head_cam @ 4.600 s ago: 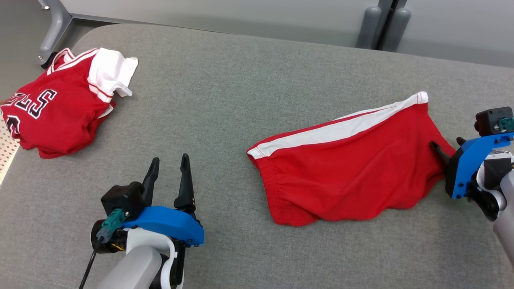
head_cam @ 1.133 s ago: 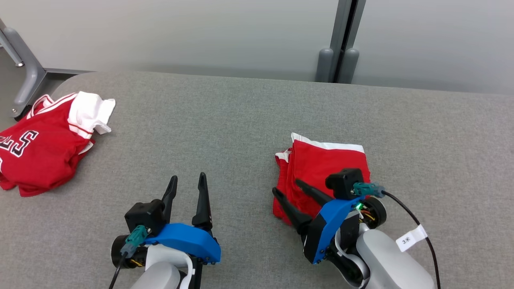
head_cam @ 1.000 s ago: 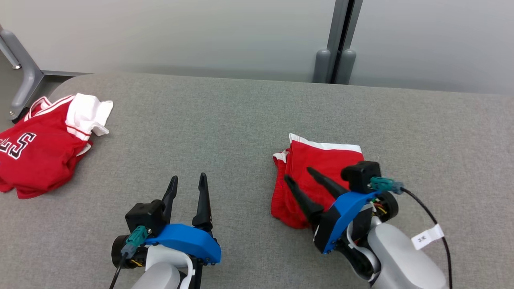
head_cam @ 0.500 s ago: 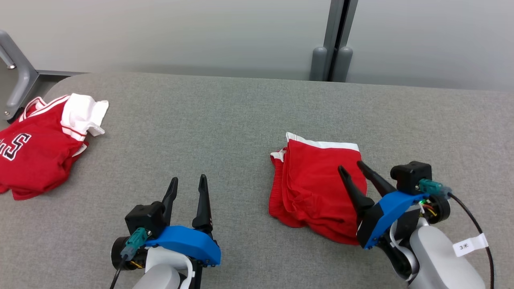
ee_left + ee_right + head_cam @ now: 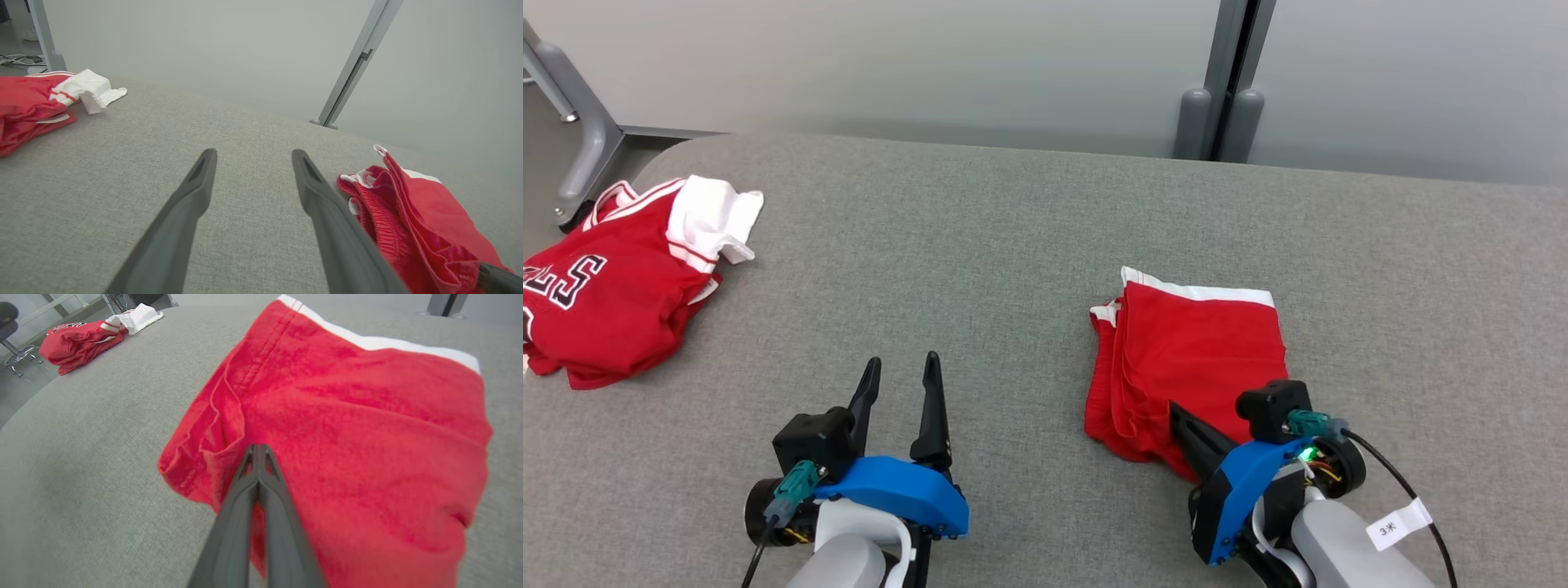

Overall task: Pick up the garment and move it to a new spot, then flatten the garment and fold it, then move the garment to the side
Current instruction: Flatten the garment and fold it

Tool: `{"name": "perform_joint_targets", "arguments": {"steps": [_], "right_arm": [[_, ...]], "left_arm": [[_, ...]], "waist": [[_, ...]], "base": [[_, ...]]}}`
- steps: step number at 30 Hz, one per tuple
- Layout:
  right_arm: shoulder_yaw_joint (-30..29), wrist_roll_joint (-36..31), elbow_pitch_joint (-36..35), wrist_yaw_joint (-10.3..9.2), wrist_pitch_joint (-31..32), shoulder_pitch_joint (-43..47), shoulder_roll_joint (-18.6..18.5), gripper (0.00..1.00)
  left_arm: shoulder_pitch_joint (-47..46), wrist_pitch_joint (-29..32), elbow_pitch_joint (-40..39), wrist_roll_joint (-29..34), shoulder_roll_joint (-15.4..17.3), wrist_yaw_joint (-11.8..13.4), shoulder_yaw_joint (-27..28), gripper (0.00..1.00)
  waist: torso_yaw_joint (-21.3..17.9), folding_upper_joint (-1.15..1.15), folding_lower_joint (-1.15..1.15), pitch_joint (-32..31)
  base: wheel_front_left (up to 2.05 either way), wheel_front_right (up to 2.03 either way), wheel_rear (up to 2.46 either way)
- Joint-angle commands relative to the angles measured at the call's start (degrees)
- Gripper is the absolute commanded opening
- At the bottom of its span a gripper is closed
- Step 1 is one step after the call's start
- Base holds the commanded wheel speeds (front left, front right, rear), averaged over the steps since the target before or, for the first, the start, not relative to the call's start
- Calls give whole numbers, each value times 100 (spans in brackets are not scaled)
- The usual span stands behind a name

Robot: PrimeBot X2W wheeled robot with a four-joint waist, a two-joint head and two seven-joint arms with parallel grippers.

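Found garment (image 5: pixel 1196 359), red shorts w/ white stripe, folded into compact stack on grey desk (image 5: pixel 980 245), right of centre, nearer front edge than back. Saw white stripe along its far side, layered folds down its left side. Found right gripper (image 5: pixel 1178 412) at garment's near edge, fingers (image 5: pixel 245 506) pressed together, tips against red cloth; couldn't tell whether fabric was caught between. Saw left gripper (image 5: pixel 903 361) near front edge, left of centre, its fingers spread w/ nothing between, apart from garment, above bare desk. Noted red jersey (image 5: pixel 605 310) w/ white trim & black-and-white lettering, crumpled by left edge toward back corner, well apart from garment.
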Motion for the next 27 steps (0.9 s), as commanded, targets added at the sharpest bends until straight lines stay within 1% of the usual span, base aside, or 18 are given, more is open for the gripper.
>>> {"name": "perform_joint_targets", "arguments": {"steps": [1,6,10,14,19,21,22,25,26,27], "right_arm": [[136,99,62,1,-63,-142,46,0],[579,248,232,1,-111,-313,177,0],[974,393,439,1,-18,-421,247,0],[1240,350,629,1,-94,-539,245,0],[1491,520,801,1,-322,-679,280,0],[1575,643,708,1,-576,-735,259,0],[1597,676,671,1,-669,-760,229,6],[1573,794,511,1,-911,-817,175,64],[1508,803,458,1,-972,-823,165,78],[1438,787,412,1,-1026,-830,145,96]], "left_arm": [[-96,-21,-26,21,24,28,23,100],[-98,-23,-42,20,29,34,50,100],[-110,-23,-42,24,11,40,70,100],[-117,-24,-40,26,0,34,90,100],[-93,-25,-33,26,7,46,134,100],[-70,-26,-33,41,21,47,178,100],[-68,-27,-43,56,23,50,207,100],[-62,-27,-101,126,36,55,335,100],[-48,-27,-108,146,31,50,358,100],[-43,-28,-120,184,31,40,391,100]], "waist": [[32,0,0,16],[93,0,0,54],[121,0,0,80],[123,0,0,96],[67,0,0,97],[2,0,0,64],[-17,0,0,50],[-94,0,0,-17],[-119,0,0,-41],[-148,0,0,-68]], "base": [[0,0,0],[0,0,0],[0,0,0],[0,0,0],[0,0,0],[0,0,0],[0,0,0],[0,0,0],[0,0,0],[0,0,0]]}}
